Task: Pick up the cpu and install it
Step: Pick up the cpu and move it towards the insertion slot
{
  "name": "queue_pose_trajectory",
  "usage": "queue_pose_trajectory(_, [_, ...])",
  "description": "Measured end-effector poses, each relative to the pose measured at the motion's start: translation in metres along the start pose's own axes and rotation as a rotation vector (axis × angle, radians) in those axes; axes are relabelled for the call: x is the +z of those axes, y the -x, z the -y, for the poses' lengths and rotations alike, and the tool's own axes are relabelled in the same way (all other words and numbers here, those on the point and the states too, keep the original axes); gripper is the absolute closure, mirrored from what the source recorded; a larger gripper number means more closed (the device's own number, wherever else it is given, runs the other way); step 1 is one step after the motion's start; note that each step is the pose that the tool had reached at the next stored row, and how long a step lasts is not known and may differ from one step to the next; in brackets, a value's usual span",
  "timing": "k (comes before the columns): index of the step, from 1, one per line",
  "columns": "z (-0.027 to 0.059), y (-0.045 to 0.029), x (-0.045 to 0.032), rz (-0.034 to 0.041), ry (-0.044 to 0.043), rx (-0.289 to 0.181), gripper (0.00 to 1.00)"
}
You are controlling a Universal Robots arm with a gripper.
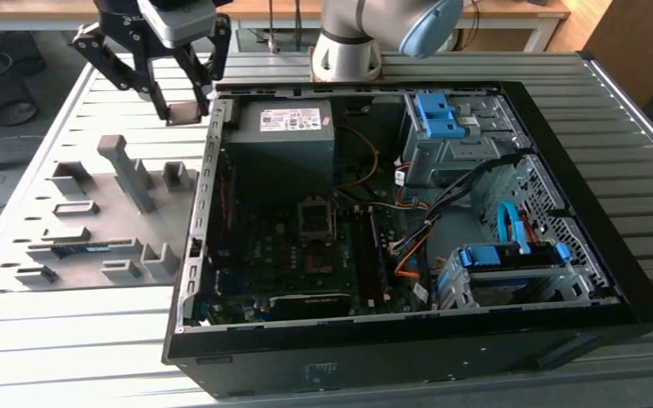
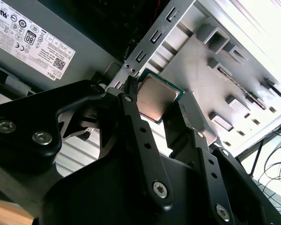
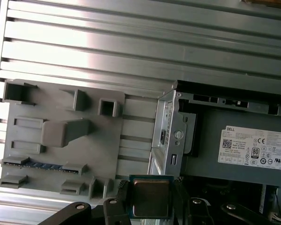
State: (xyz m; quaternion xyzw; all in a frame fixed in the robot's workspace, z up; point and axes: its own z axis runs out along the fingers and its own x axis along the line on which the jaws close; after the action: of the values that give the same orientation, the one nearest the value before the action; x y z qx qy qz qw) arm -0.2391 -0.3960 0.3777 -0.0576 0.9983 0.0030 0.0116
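The cpu (image 2: 157,96), a thin square chip with a silvery top and green edge, is clamped between my gripper's two black fingers (image 2: 131,101). In the first wrist view the cpu (image 3: 151,198) hangs over the edge where the grey parts fixture meets the computer case. In the exterior view my gripper (image 1: 184,109) is raised at the back, on the exterior view's left, just outside the case's rear corner. The motherboard's open socket (image 1: 315,219) lies inside the case, well away from the gripper.
The open black computer case (image 1: 599,280) holds a grey power supply (image 1: 286,127), drive cages with blue brackets (image 1: 440,115) and loose cables. The grey parts fixture (image 1: 99,212) beside it carries a blue-green memory stick (image 3: 40,165). All rest on a slatted metal table (image 1: 65,331).
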Motion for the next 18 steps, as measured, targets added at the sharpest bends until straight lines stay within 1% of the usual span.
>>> queue_pose_trajectory(18, [0.0034, 0.0295, 0.0008, 0.0001, 0.0000, 0.000, 0.53])
